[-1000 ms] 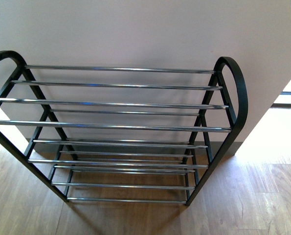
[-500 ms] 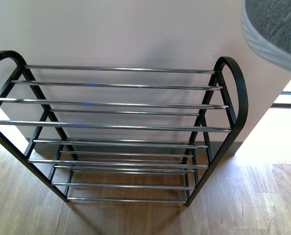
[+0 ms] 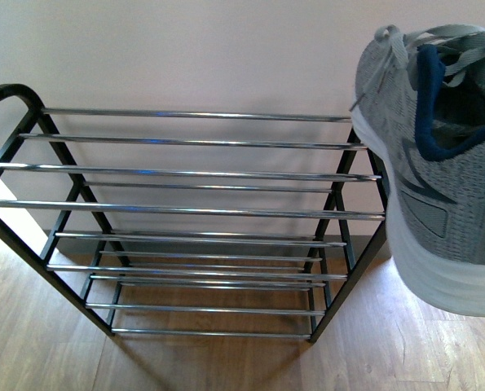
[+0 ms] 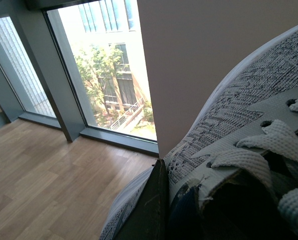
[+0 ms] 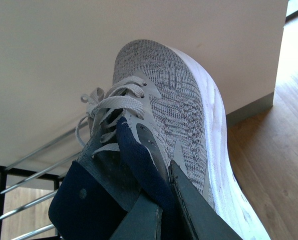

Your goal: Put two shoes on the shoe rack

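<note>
The right claw [image 5: 164,212] is clamped on the navy collar of a sneaker [image 5: 179,95]. A second ago the front view had only the rack [image 3: 193,174] and part of this sneaker; now this sneaker hangs at its 3 o'clock, in the air, on no bar yet. Delivery is starting, I think. The left claw [image 4: 158,200] touches another sneaker [image 4: 239,110]; its grip I cannot tell.

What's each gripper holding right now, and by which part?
Right gripper pinches one grey sneaker by its navy-lined collar beside the laces. Left gripper holds the other sneaker, apparently likewise.
</note>
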